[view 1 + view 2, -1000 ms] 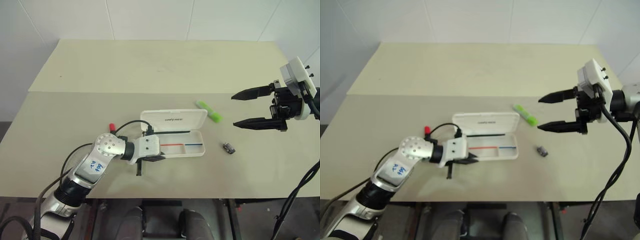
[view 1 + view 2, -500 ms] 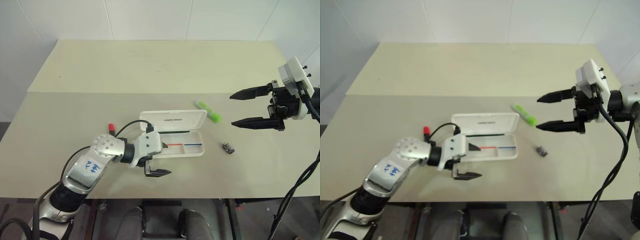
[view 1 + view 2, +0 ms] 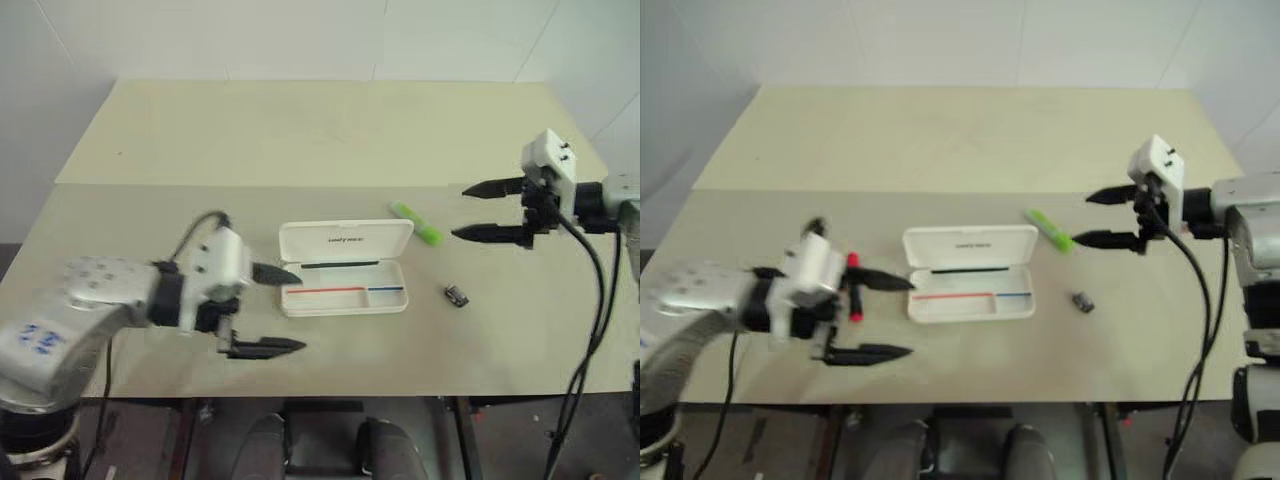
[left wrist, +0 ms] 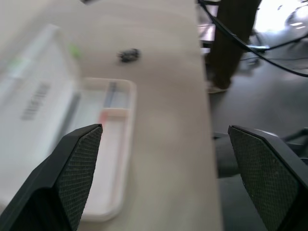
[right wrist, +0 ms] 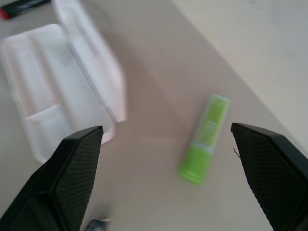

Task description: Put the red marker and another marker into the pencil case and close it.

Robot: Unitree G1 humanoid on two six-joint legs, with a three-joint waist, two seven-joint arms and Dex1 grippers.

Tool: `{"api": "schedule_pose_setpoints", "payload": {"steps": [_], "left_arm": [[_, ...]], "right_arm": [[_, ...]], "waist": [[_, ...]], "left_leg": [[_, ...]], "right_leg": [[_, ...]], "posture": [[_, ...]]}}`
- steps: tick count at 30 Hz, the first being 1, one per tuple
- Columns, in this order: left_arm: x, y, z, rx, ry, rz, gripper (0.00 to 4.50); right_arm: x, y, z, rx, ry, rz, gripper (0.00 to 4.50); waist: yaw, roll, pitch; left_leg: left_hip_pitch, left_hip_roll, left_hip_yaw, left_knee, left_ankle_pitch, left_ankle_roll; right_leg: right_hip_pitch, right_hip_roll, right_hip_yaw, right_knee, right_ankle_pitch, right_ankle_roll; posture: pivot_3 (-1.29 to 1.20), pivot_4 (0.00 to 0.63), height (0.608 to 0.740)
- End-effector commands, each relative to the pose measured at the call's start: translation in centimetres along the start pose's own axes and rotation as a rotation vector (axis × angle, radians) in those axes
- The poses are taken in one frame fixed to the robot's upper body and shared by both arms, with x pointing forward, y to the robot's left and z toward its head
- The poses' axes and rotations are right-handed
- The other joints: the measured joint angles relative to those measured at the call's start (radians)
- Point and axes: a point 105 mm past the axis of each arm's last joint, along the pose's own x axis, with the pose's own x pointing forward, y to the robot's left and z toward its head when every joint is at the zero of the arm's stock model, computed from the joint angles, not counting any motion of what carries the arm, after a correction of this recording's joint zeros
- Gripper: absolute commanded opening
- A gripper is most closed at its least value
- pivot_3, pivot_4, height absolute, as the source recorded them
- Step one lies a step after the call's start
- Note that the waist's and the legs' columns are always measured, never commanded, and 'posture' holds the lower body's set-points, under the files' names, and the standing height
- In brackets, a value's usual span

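Note:
The white pencil case (image 3: pixel 345 297) lies open in the middle of the table, lid (image 3: pixel 345 240) flat behind the tray with its red and blue stripes. The red marker (image 3: pixel 853 263) lies on the table left of the case, partly behind my left gripper (image 3: pixel 285 310), which hovers open and empty above the table there. The lime-green highlighter (image 3: pixel 417 222) lies just right of the lid. My right gripper (image 3: pixel 462 212) is open and empty, its tips a short way right of the highlighter (image 5: pixel 204 139).
A small dark grey object (image 3: pixel 456 295) sits on the table right of the case tray. The table's front edge (image 3: pixel 400 392) runs close below the case. The back half of the table is bare.
My left gripper has opened, lifted off the case's left end and drawn back to the left. My right gripper has moved in toward the highlighter.

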Motion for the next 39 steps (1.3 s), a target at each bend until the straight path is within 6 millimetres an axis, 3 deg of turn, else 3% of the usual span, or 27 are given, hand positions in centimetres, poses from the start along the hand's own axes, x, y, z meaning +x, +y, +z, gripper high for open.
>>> {"api": "schedule_pose_setpoints", "payload": {"steps": [1,7,9,11,13,15,18,21,23,27,33,39], "left_arm": [[-1.8,2.0,0.6,0.04,0.017,0.13,4.47],[-3.6,3.6,-1.5,0.006,0.138,0.254,4.47],[-5.9,4.8,-3.7,-0.059,0.238,0.388,4.47],[-7.8,5.3,-6.5,-0.132,0.363,0.502,4.47],[-8.7,5.1,-7.8,-0.161,0.417,0.542,4.47],[-9.4,5.8,-9.3,-0.246,0.428,0.674,4.47],[-8.0,6.4,-10.3,-0.323,0.389,0.759,4.47],[-3.3,5.6,-10.1,-0.369,0.311,0.711,4.47],[-2.2,5.4,-10.3,-0.403,0.309,0.746,4.47],[-2.0,5.1,-11.3,-0.482,0.348,0.84,4.47],[-2.1,4.7,-12.4,-0.553,0.405,0.952,4.47],[1.0,4.9,-12.8,-0.603,0.35,0.92,4.47]], "right_arm": [[0.2,-1.0,-0.3,-0.006,0.011,-0.067,4.5],[0.8,-0.9,-0.6,0.037,-0.006,-0.062,4.5],[-0.1,-0.1,0.7,0.025,-0.07,-0.014,4.5],[-1.5,1.8,2.8,-0.001,-0.17,0.11,4.5],[-2.4,2.9,3.6,-0.015,-0.204,0.167,4.5],[-3.9,4.2,6.6,-0.053,-0.306,0.234,4.5],[-4.6,6.7,9.2,-0.132,-0.372,0.336,4.5],[-3.9,8.9,11.4,-0.225,-0.413,0.405,4.5],[-3.8,10.4,12.1,-0.252,-0.43,0.459,4.5],[-2.7,12.7,11.4,-0.315,-0.358,0.511,4.5],[-1.8,13.2,10.6,-0.322,-0.329,0.511,4.5],[-1.5,13.8,10.7,-0.334,-0.338,0.541,4.5]], "waist": [[0.0,0.0,0.0],[-0.001,0.0,0.0],[-0.001,0.0,0.0],[-0.002,0.001,0.001],[-0.002,0.001,0.001],[-0.001,0.001,0.001],[0.002,0.0,0.0],[0.006,-0.001,-0.001],[0.006,-0.004,-0.002],[0.002,-0.005,-0.002],[0.005,-0.006,-0.003],[0.023,-0.007,-0.003]], "left_leg": [[0.0,0.0,0.0,-0.001,0.0,0.0],[-0.001,0.0,0.001,-0.002,0.0,0.0],[-0.001,0.0,0.001,-0.002,0.0,0.0],[-0.001,0.0,0.001,-0.004,0.0,0.0],[-0.001,0.001,0.002,-0.004,0.0,0.0],[-0.001,0.001,0.002,-0.004,-0.001,0.0],[0.0,0.001,0.001,-0.003,-0.002,0.0],[-0.001,0.002,0.001,-0.002,-0.003,-0.001],[-0.002,0.002,0.001,-0.001,-0.004,-0.001],[-0.002,0.002,0.001,-0.001,-0.004,-0.001],[-0.001,0.002,0.002,0.001,-0.004,-0.001],[-0.001,0.002,0.002,0.001,-0.004,-0.001]], "right_leg": [[0.0,0.0,0.0,0.0,0.0,0.0],[-0.001,0.0,0.0,0.002,0.0,0.0],[-0.001,0.001,0.0,0.002,0.0,0.0],[-0.002,0.001,0.001,0.002,0.0,0.0],[-0.003,0.001,0.001,0.002,0.0,0.0],[-0.002,0.001,0.001,0.002,0.0,0.0],[-0.002,0.001,0.002,0.002,0.0,0.0],[-0.002,0.001,0.002,0.002,0.0,0.0],[-0.002,0.001,0.003,0.002,0.001,0.001],[-0.002,0.002,0.003,0.002,0.001,0.001],[-0.002,0.002,0.003,0.001,0.001,0.001],[-0.001,0.002,0.003,0.001,0.001,0.001]], "posture": [[0.0,0.15,0.74],[0.0,0.15,0.74],[0.0,0.15,0.74],[0.0,0.15,0.74],[0.0,0.15,0.74],[0.0,0.15,0.74],[0.0,0.15,0.74],[0.0,0.15,0.74],[0.0,0.15,0.74],[0.0,0.15,0.74],[0.0,0.15,0.74],[0.0,0.15,0.74]]}}
